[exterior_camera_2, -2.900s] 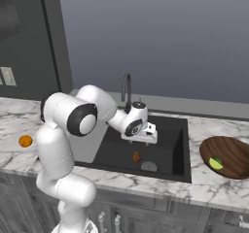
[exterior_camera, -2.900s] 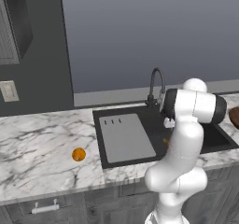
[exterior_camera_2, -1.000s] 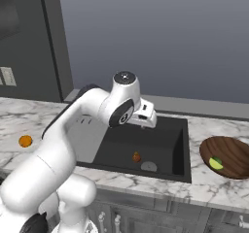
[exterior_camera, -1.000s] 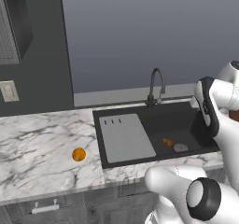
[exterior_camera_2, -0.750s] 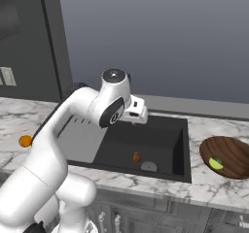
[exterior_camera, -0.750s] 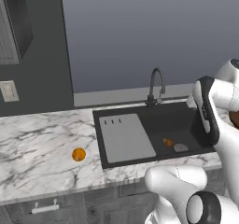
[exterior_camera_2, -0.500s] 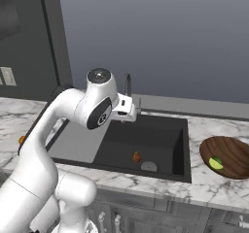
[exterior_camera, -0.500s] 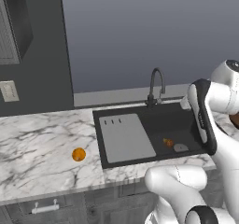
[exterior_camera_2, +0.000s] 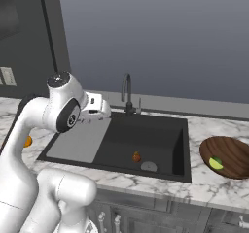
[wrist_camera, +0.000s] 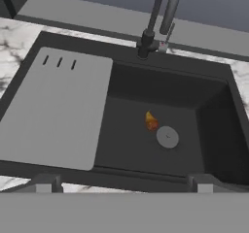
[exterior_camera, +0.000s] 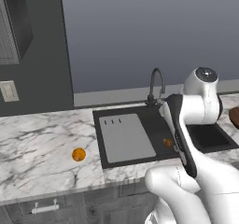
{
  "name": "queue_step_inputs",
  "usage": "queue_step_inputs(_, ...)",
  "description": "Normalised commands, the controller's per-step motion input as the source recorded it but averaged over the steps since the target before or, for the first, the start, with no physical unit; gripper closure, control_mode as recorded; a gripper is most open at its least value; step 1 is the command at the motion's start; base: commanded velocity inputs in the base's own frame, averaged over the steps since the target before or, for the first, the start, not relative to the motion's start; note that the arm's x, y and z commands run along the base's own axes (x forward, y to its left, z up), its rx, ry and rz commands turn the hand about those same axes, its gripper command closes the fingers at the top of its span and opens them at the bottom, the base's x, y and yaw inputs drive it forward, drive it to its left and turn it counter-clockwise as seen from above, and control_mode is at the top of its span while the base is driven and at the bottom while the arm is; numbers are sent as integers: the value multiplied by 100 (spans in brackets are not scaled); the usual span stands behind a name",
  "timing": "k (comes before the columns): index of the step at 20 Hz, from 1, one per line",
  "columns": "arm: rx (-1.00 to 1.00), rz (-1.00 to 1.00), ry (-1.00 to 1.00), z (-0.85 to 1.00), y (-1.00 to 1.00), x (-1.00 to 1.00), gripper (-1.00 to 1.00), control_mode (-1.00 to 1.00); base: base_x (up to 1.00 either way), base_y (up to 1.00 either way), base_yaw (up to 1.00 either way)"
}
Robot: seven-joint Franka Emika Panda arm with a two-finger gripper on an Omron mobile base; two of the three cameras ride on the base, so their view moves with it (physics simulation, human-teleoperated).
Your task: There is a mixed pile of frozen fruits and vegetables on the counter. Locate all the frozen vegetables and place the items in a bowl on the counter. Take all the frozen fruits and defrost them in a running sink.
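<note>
Orange ball [exterior_camera: 78,154] alone on white marble surface [exterior_camera: 37,143], left of matte black sink [wrist_camera: 165,115]. Brown stemmed fruit [wrist_camera: 151,122] already in basin beside drain. Dark reddish-brown bowl [exterior_camera_2: 228,155] far right, one pale yellow-green bit [exterior_camera_2: 215,163] visible inside. Gripper [exterior_camera_2: 99,107] over drainboard, fingers [wrist_camera: 44,182] apart, empty. Judged step: fetching second fruit. Next: swing left, descend on orange ball. Count: one ball, one fruit, one bowl, one tap [exterior_camera_2: 126,94].

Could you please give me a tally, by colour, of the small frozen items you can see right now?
Orange: 1, the orange ball on the counter.
Reddish-brown: 1, the brown stemmed fruit in the sink.
Yellow-green: 1, the pale yellow-green bit in the bowl.
Total: 3
</note>
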Motion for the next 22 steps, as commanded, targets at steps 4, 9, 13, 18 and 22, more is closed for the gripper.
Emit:
queue_step_inputs(4, -13, 0, 3, 0, 64, 0, -100, -100, 0, 0, 0)
queue_step_inputs(9, -4, -1, 9, -2, 57, 4, -100, -100, 0, 0, 0)
queue_step_inputs(13, 4, 0, 19, 0, 22, 0, -100, -100, 0, 0, 0)
queue_step_inputs(18, 15, 16, 11, 1, 62, 0, -100, -100, 0, 0, 0)
queue_step_inputs(22, 20, 17, 0, -1, 63, -5, -100, -100, 0, 0, 0)
